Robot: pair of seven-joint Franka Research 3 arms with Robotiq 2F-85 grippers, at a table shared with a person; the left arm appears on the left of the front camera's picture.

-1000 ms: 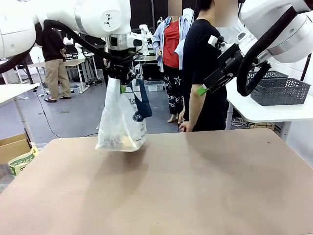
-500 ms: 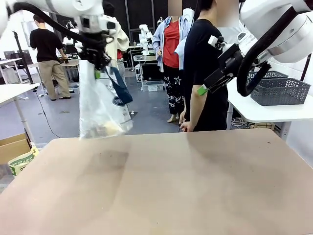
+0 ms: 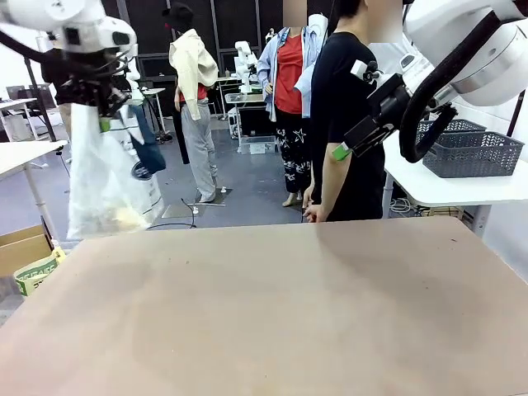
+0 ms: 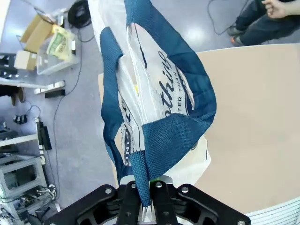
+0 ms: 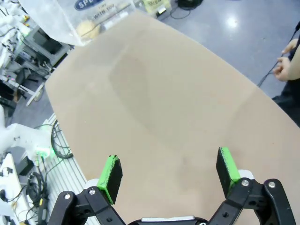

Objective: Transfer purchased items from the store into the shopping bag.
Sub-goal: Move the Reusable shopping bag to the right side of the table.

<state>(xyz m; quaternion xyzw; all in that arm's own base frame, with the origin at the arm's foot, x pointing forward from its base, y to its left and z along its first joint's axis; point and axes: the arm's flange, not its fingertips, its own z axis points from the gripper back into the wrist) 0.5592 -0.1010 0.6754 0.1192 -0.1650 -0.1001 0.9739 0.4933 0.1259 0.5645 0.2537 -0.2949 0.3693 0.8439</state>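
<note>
Up at ten o'clock in the front view, the left gripper (image 3: 101,106) hangs well above the table's (image 3: 272,313) left far corner with the shopping bag (image 3: 103,186) dangling from it, clear of the tabletop. Seen from the left wrist, its black fingers (image 4: 132,199) are pinched tight on a navy strap handle (image 4: 139,176) at six o'clock, and the frosted bag (image 4: 150,89) falls away toward twelve o'clock, navy script lettering (image 4: 161,77) across its side. A pale yellow roundish item (image 3: 125,217) rests in the bottom of the bag in the front view; from the right wrist it shows at eleven o'clock (image 5: 86,28), just beyond the table's edge, under the round navy logo (image 5: 96,3). At two o'clock in the front view the right gripper (image 3: 353,142) is held high over the table's far side, just in front of a person in a black shirt (image 3: 346,99); from its own wrist its green pads (image 5: 111,172) stand wide apart with nothing between them, over bare tabletop (image 5: 187,117). Behind it, at three o'clock, dark grey mesh baskets (image 3: 470,153) sit on a white side table (image 3: 445,190).
</note>
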